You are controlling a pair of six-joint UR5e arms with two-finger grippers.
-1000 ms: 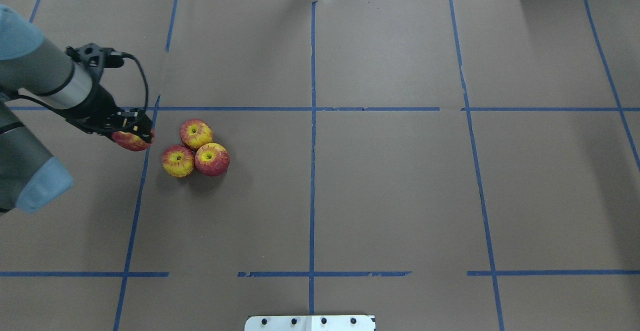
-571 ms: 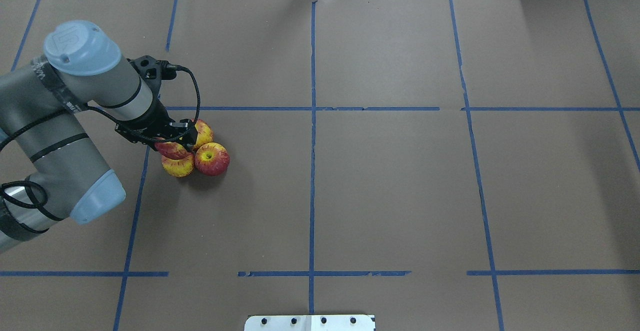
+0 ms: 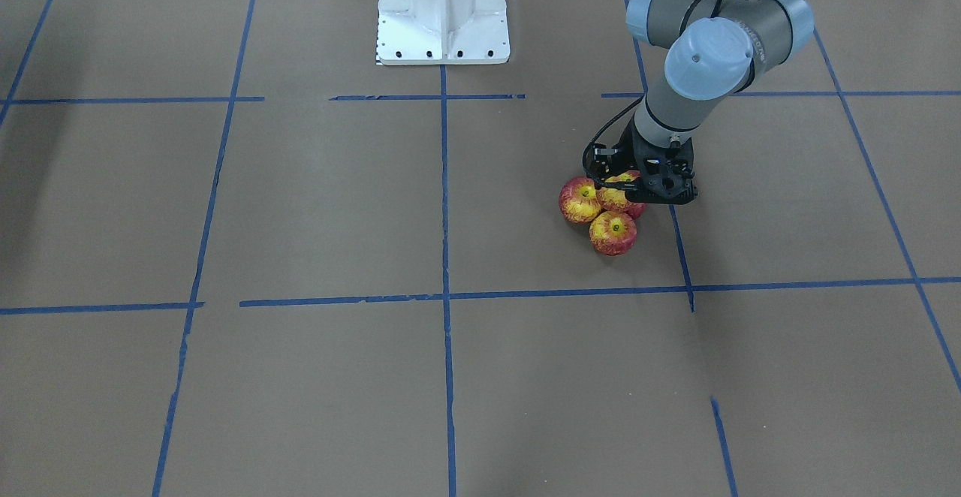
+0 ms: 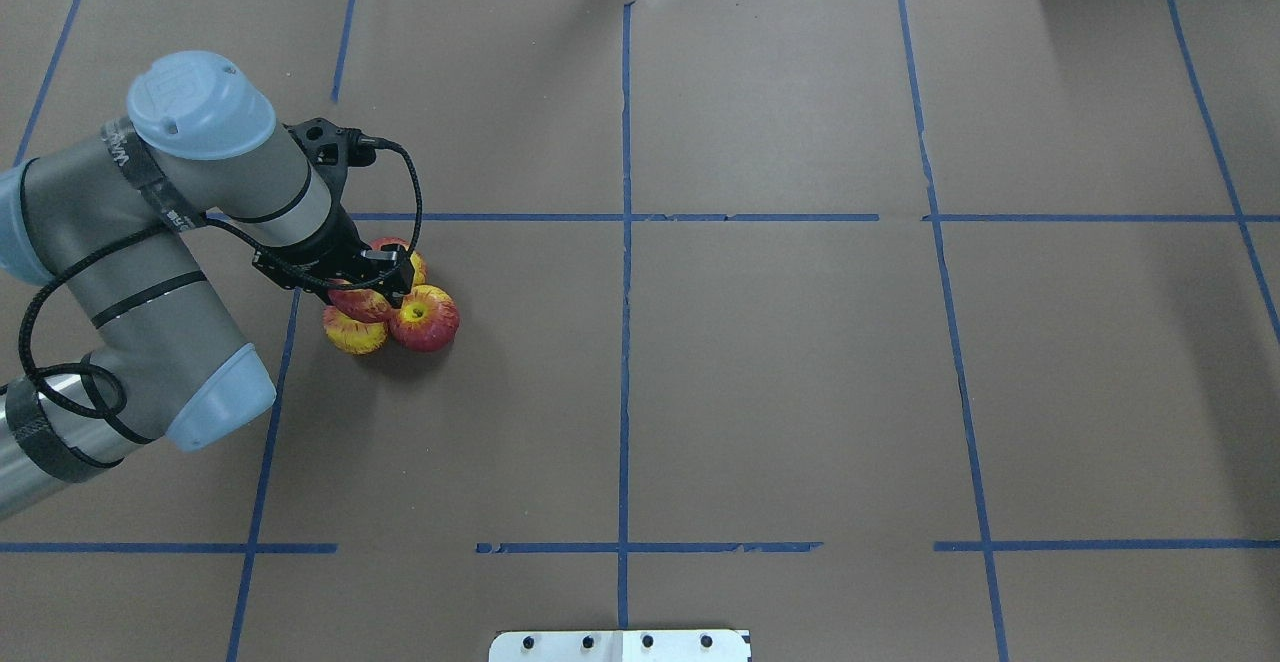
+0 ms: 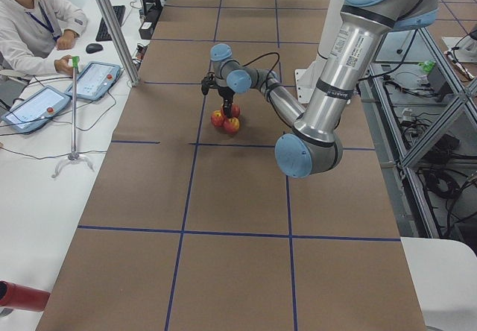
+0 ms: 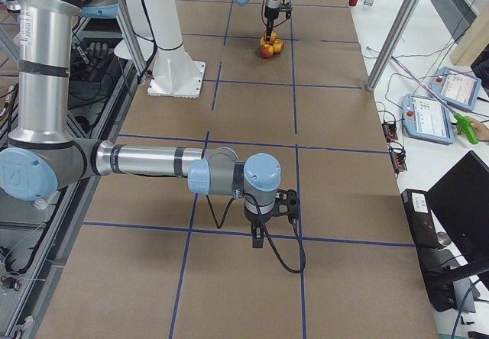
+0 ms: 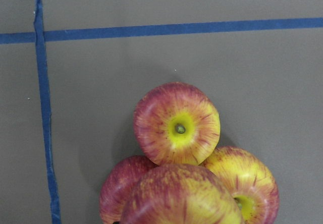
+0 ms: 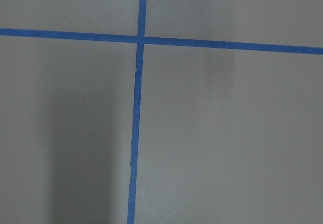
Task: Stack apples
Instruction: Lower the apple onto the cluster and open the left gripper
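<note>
Brown paper covers the table [image 4: 800, 392], cut into squares by blue tape lines [image 4: 625, 362]. The left arm [image 4: 150, 232] reaches in over the robot's left half. The right arm [image 6: 153, 161] sits well apart toward the other end, its wrist cam seeing only paper & tape. The right gripper [image 6: 258, 240] shows only in the side cam, so can't tell if it's spread or pressed together.

The left gripper [image 4: 368, 290] points down and is pinching one fruit, the held apple [image 7: 179, 199]. Below it the three base apples [image 4: 425, 318] sit on the paper, touching each other in a tight triangle, the visible stem dimples facing up.

Key relation: the held apple hangs approx straight over the hollow btwn the three, per the wrist cam. Can't tell if it's touching them yet. It's round, so no long axis to line up, only centring matters.

Looks like the last step: prob a short straight drop, then a gentle let-go. If off-centre, it could roll off or push the base apart.
</note>
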